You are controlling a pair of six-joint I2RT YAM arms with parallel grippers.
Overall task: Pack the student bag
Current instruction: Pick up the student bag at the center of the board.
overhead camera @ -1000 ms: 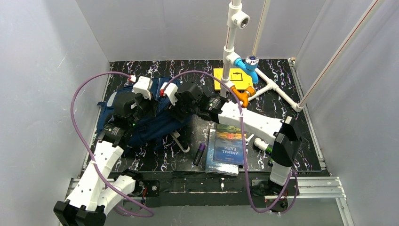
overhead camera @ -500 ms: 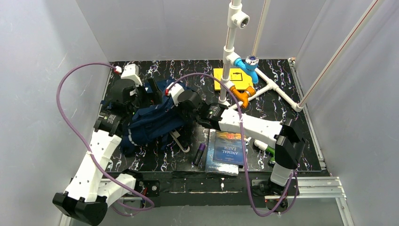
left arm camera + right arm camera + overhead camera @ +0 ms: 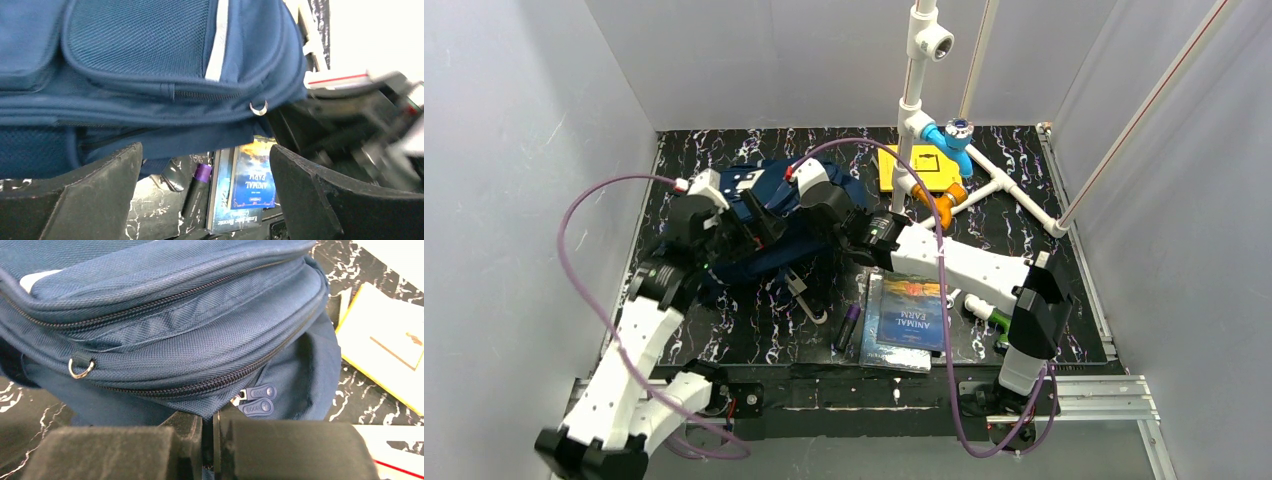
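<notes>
Your right gripper (image 3: 209, 437) pinches the student bag (image 3: 165, 335) by its lower fabric, apparently propping it up so your left gripper (image 3: 205, 155), spread wide, can reach its zip.

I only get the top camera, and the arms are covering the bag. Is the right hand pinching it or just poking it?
Observer: Pinching, it looks like. In the right wrist view the right hand is closed on a fold of the student bag.
Operator: What about the other one?
Observer: The left hand is wide open with nothing pinched. The bag's mesh pocket fills the view in front of it.
Operator: Is it zipped up?
Observer: The zipper nearest the right hand looks shut along the stretch that shows, and its two pulls sit side by side just above that hand.
</notes>
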